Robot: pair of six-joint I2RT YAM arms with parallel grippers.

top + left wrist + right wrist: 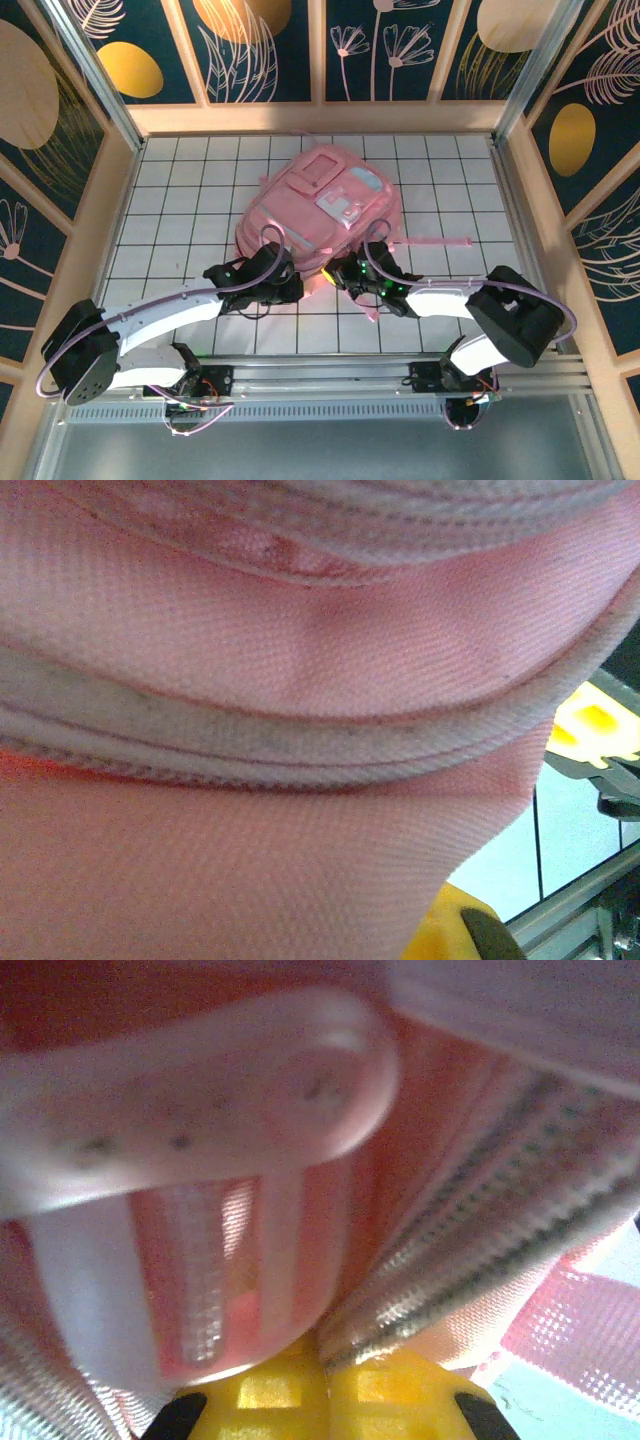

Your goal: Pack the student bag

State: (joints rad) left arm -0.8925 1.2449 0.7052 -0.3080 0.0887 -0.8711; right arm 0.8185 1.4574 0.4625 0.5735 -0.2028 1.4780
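The student bag (320, 210) is a large pink backpack lying flat in the middle of the gridded table, pockets up. Both grippers meet at its near edge. My left gripper (288, 284) is shut on the bag; in the left wrist view pink weave (250, 650) drapes over the jaws and one yellow fingertip (440, 935) peeks out. My right gripper (338, 272) is shut, its yellow fingertips (325, 1365) pressed together with a grey zip edge (470, 1260) of the bag pinched at their tips. A pale pink plastic tab (200, 1110) hangs just above them.
A pink strap (440, 242) trails from the bag to the right across the white tiled table (180, 200). Wooden walls with patterned panels enclose the table on three sides. An aluminium rail (330, 385) runs along the near edge by the arm bases.
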